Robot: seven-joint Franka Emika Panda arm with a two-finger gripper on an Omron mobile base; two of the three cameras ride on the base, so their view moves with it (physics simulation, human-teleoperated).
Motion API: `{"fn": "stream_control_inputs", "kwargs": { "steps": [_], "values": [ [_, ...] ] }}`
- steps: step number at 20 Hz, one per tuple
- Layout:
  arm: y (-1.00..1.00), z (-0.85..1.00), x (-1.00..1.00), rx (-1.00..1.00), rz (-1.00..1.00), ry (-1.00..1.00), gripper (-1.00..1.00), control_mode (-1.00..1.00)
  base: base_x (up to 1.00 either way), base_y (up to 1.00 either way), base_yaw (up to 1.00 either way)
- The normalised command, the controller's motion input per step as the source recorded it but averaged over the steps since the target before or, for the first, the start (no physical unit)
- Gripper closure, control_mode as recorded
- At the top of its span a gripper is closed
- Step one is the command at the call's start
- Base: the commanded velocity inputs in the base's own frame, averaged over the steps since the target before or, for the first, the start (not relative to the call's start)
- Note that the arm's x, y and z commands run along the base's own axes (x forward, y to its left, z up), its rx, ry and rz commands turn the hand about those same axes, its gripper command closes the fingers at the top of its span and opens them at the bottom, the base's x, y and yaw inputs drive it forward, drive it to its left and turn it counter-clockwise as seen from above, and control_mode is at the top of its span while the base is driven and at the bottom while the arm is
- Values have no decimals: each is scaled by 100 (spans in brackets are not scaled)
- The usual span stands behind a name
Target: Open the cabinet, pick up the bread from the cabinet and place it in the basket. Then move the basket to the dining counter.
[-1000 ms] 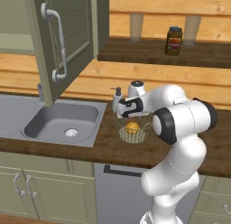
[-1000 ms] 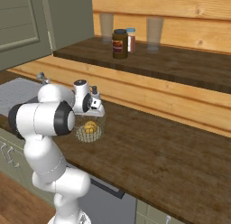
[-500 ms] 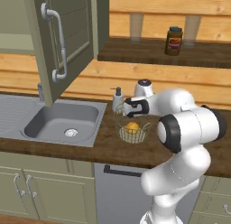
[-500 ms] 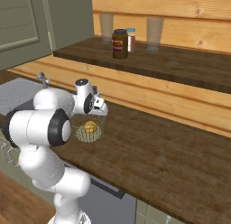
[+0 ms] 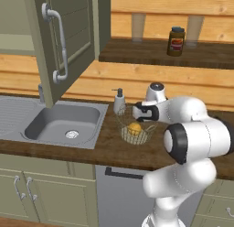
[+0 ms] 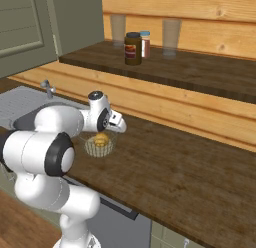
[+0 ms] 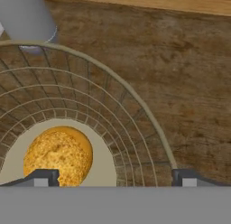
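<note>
A grey sink (image 5: 64, 125) is sunk into the dark wood bench (image 5: 109, 146), and a small pale soap dispenser (image 5: 119, 101) stands at the back edge just beside the basket (image 5: 135, 131), between it and the sink; in the hand view its grey body (image 7: 26, 17) rises right against the basket's far rim. Above the sink the cabinet (image 5: 68, 38) door hangs swung open, its long curved bar handle (image 5: 59, 47) facing the room. On the raised dining counter (image 6: 190, 72) behind stand a dark brown jar (image 6: 132, 48), a smaller jar (image 6: 145, 44) touching beside it and two clear glasses, all well apart from the basket. The bread (image 7: 57, 155) is a round golden-orange bun with a rough speckled crust, and it lies on the pale floor of the basket, near the centre. The basket is a round bowl of thin beige wire mesh with a wire rim (image 7: 135, 99), sitting upright on the bench with the bun as its one content. The claw (image 7: 113, 178) hangs above the basket with its jaws spread wide, one fingertip (image 7: 40, 178) over the bun's edge and the other (image 7: 189, 178) outside the rim, gripping nothing.
</note>
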Motion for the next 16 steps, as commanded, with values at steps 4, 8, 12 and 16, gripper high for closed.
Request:
{"fn": "stream_control_inputs", "kwargs": {
  "steps": [4, 8, 12, 16],
  "values": [
    [-35, 0, -11, 11, -4, 2, -100, -100, 0, 0, 0],
    [-3, 7, -8, 2, 0, 0, -100, -100, 0, 0, 0],
    [1, 11, -3, 0, 0, -1, -100, -100, 0, 0, 0],
    [0, -2, 0, 0, -1, 4, -100, -100, 0, 0, 0]
  ]
}}
